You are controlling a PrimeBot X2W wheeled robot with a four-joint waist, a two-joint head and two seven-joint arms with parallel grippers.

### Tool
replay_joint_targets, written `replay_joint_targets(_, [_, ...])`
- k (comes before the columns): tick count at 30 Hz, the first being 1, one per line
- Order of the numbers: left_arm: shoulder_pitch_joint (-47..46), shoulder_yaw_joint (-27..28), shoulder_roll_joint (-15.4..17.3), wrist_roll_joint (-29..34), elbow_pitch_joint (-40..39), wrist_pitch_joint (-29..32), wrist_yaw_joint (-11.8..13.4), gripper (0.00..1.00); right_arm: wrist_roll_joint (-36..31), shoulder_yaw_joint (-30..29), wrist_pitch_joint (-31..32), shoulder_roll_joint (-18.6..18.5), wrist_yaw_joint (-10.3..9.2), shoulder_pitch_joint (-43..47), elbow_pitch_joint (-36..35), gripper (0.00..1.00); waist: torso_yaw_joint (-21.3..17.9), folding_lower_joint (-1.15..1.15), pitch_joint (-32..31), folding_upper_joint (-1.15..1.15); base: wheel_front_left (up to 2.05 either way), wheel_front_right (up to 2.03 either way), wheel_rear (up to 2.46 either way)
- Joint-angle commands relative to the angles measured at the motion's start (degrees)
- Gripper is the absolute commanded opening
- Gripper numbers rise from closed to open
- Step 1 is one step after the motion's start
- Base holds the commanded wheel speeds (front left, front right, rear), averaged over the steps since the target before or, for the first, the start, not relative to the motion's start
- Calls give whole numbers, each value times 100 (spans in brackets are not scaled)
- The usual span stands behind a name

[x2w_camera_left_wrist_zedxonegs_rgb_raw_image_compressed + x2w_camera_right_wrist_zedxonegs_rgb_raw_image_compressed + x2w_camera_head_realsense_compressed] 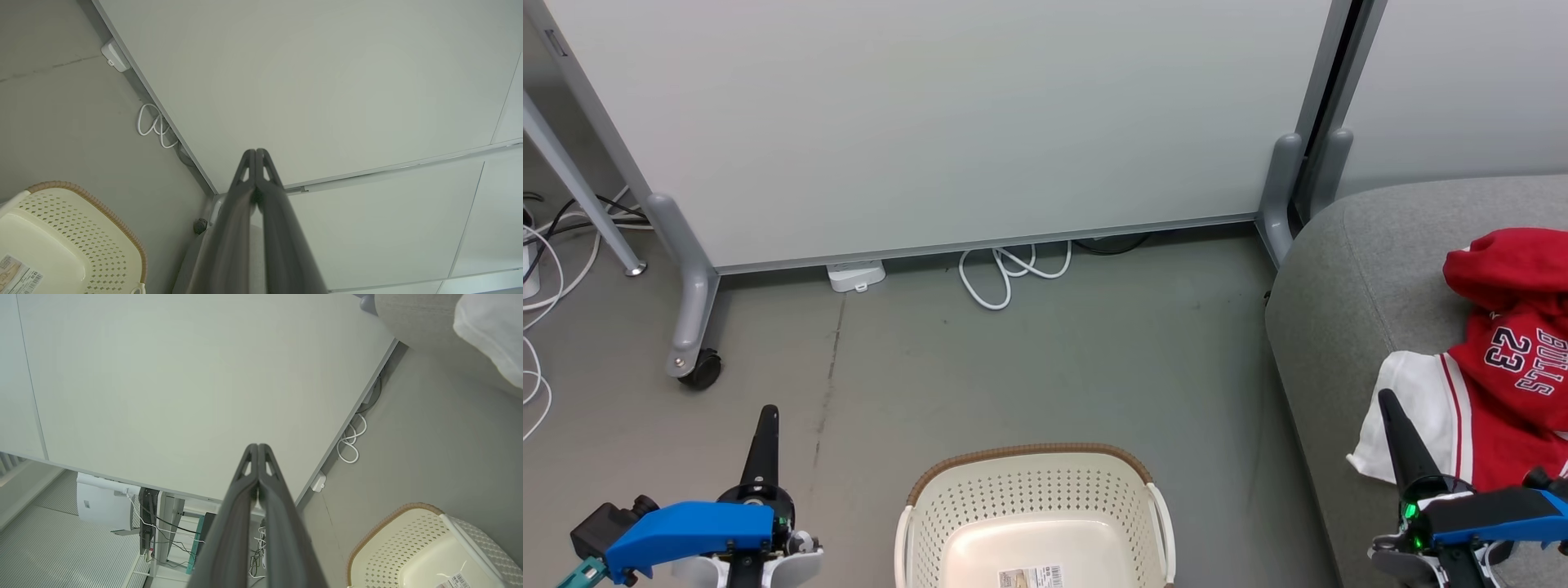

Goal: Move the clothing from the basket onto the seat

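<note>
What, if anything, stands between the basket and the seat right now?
Nothing visible does. Bare floor separates the basket from the seat. The jersey and the plain red garment already lie on the seat, and the visible part of the basket holds just a label.

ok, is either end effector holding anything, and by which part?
Nothing is held: the left end effector and right end effector are both shut and empty. The clothing lies on the seat.
</note>
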Motion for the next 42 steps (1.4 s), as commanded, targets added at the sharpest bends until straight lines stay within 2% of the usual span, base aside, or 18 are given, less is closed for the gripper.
replay_joint_targets(1, [-104, 53, 6, -116, -65, 34, -14, 0, 141, -18, 36, 9, 2, -120, -10, 0, -1, 0, 1, 0, 0, 0, 0])
replay_joint_targets(33, [-185, 338, -53, -1387, -243, 409, -19, 0, 1646, -82, 184, 51, 2, -239, 109, 0, -35, 0, 19, 0, 0, 0, 0])
replay_joint_targets(42, [-190, 377, -63, -1549, -266, 461, -20, 0, 1829, -89, 209, 56, 2, -259, 125, 0, -41, 0, 22, 0, 0, 0, 0])
